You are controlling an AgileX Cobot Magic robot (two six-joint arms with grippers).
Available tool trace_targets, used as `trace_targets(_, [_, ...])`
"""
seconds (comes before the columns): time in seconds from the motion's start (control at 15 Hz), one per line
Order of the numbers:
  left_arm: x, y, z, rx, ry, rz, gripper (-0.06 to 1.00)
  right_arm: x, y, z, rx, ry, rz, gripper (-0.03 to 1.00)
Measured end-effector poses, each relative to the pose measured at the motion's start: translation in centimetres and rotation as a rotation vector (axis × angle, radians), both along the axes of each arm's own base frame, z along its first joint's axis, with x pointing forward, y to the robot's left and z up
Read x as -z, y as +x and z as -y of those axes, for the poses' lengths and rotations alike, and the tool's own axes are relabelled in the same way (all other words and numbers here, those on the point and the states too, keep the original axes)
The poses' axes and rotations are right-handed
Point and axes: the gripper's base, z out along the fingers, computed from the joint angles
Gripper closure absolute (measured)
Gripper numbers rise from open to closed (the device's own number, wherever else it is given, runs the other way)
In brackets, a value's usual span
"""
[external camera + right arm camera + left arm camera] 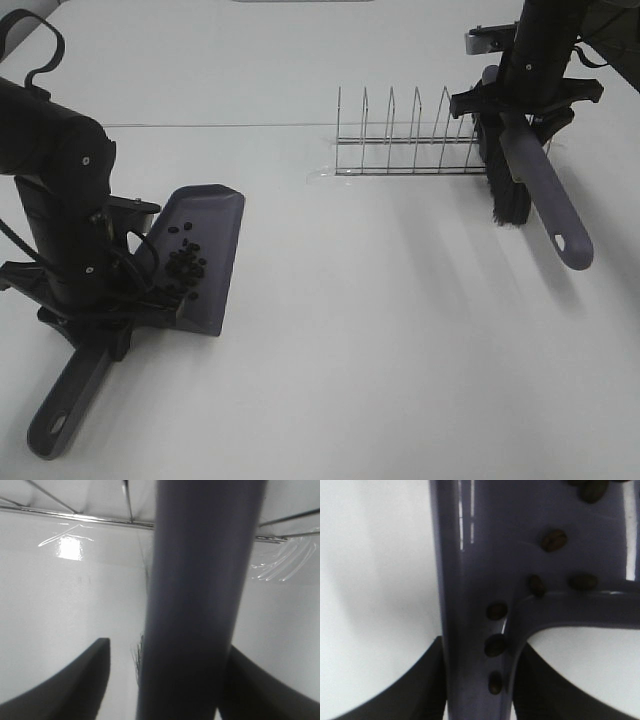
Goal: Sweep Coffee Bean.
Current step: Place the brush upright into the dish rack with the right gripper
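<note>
**Coffee beans in the dustpan, straight ahead of the left gripper; the brush is well away**

The coffee beans (185,268) lie inside the dustpan (212,215), bunched at its handle end. A few sit in the handle's own channel, as the left wrist view shows. The left gripper (105,322) is clamped on that handle, so the beans lie just ahead of it along the dustpan's long axis, which runs from the handle out to the far edge of the tray. The right gripper (520,105) is closed around the brush (545,195), with the bristles hanging down, well apart from the dustpan across the surface (400,350) and beside a wire rack (400,140). The left arm is by far the nearer to the beans. I judge that the next move rests on keeping the dustpan level.
</note>
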Motion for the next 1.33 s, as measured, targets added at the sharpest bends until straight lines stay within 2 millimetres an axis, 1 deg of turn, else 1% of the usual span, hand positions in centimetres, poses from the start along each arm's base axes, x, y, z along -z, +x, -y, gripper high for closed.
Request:
trace_targets(0.07, [0.0,0.0,0.0,0.0,0.0,0.0,0.59,0.0,0.0,-0.01,0.0,0.001,0.0,0.3])
trace_targets(0.2, [0.0,0.0,0.0,0.0,0.0,0.0,0.59,0.0,0.0,-0.03,0.0,0.003,0.001,0.25])
trace_targets(0.47, [0.0,0.0,0.0,0.0,0.0,0.0,0.59,0.01,-0.01,-0.09,0.002,0.01,0.0,0.24])
trace_targets(0.67, [0.0,0.0,0.0,0.0,0.0,0.0,0.59,-0.59,-0.08,-0.07,0.001,0.011,0.011,0.24])
trace_targets(0.87, [0.0,-0.01,0.0,0.0,0.0,-0.001,0.59,-0.69,-0.09,-0.07,0.0,0.012,0.013,0.25])
trace_targets(0.93, [0.0,-0.01,0.0,0.0,0.0,-0.001,0.59,-0.69,-0.09,-0.08,0.0,0.013,0.013,0.26])
trace_targets(1.07, [0.0,-0.01,0.0,0.0,0.0,-0.001,0.59,-0.67,-0.13,-0.32,0.004,0.04,0.009,0.35])
trace_targets(1.2, [0.0,-0.01,0.0,0.0,0.0,-0.001,0.59,-0.66,-0.18,-0.62,0.004,0.074,0.004,0.38])
trace_targets(1.27, [0.0,-0.01,0.0,0.0,0.0,-0.001,0.59,-0.58,-0.22,-0.78,0.001,0.081,0.0,0.43])
trace_targets(1.33, [0.0,-0.01,0.0,0.0,0.0,-0.001,0.59,-0.33,-0.32,-0.74,0.001,0.077,-0.007,0.52])
